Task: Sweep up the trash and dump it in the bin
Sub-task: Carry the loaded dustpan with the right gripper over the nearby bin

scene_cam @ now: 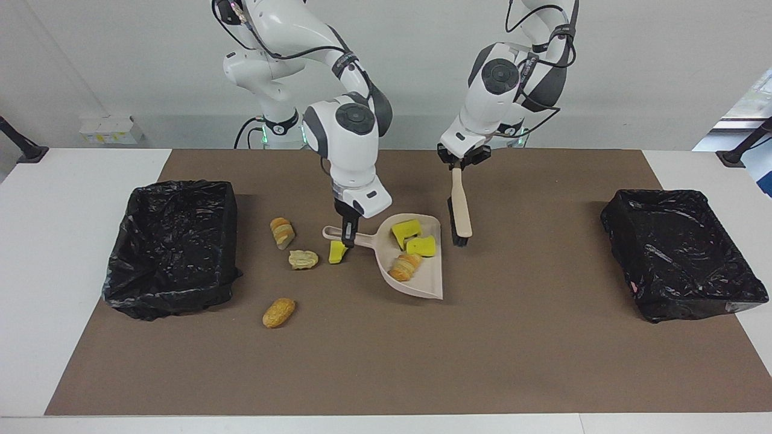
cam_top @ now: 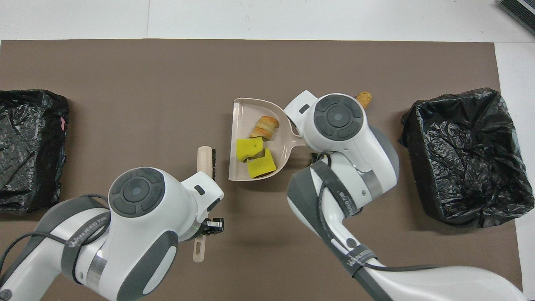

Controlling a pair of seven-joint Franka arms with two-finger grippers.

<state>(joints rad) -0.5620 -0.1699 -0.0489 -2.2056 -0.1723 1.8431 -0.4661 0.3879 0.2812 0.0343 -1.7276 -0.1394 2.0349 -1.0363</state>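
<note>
Brown matting [scene_cam: 374, 361] covers a white table [scene_cam: 66, 181] before a pale wall [scene_cam: 651, 66]. Trash [scene_cam: 408, 247] sits in the dustpan [scene_cam: 422, 283], its handle clamped by the right gripper [scene_cam: 346, 239]; more bits lie toward a black-lined bin [scene_cam: 172, 247]. Left gripper [scene_cam: 459, 165] grips the brush [scene_cam: 461, 208].

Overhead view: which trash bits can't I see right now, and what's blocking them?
- Brown roll: only its tip shows; the right arm's wrist covers the rest.
- Sliced loaf, pale lump and yellow wedge: hidden under the right arm overhead; seen only in the facing view.
- Right gripper on the dustpan handle: hidden by its own wrist overhead.
- Bin at the left arm's end: cut off by the edge.
</note>
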